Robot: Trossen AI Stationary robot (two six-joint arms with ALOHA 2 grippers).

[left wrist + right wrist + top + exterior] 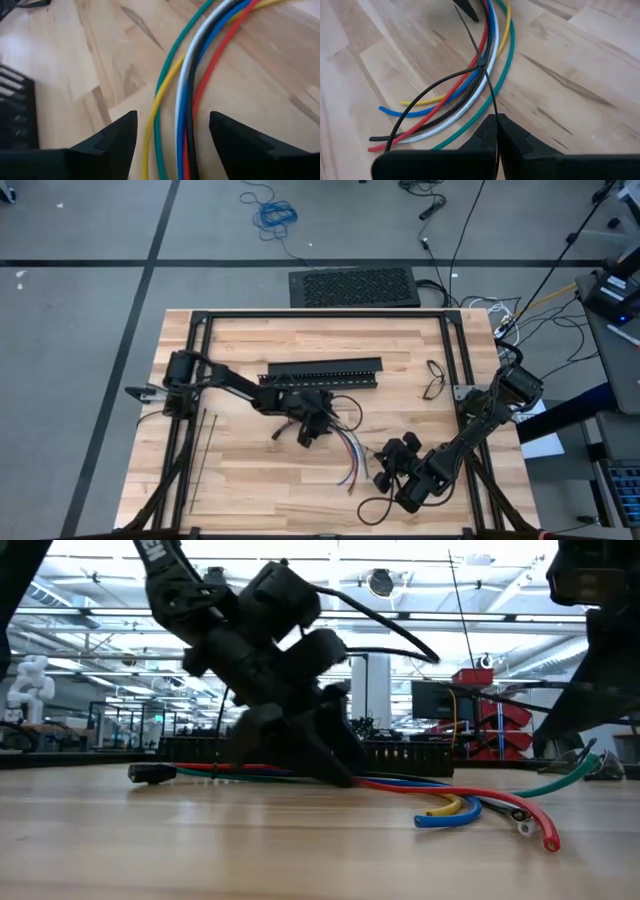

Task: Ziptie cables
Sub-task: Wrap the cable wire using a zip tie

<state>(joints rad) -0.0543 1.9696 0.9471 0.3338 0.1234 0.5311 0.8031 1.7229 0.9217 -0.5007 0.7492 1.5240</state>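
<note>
Near the middle of the pale butcher-block wooden table (240, 470) we see the left gripper (312, 430) lowered over the cables (350, 452), a loose bundle of thin wires in green, yellow, white, blue, black and red. From the left wrist view its two dark fingers (117, 137) stand apart with the cables (187, 95) running between them, none of them pinched; we read this pincer as open and straddling the bundle. From the low view the left gripper (300, 745) sits down at the tabletop with the cables (480, 808) trailing out along the wood, their cut ends fanned.

Toward the near right of the table, the right gripper (395, 463) sits just beside the cables' fanned ends. From the right wrist view its dark fingers (496, 134) are pressed together, closed on the tail of a very thin black plastic ziptie (482, 70), which is looped around the bundle (470, 92) and cinched at a small head where the wires cross.

Behind the left gripper we see a long black slotted plastic channel (322, 370) lying across the table. A pair of thin black eyeglasses lies near the right edge, well apart from the bundle. A long thin black rod (203, 448) lies near the left edge, away from the work.
</note>
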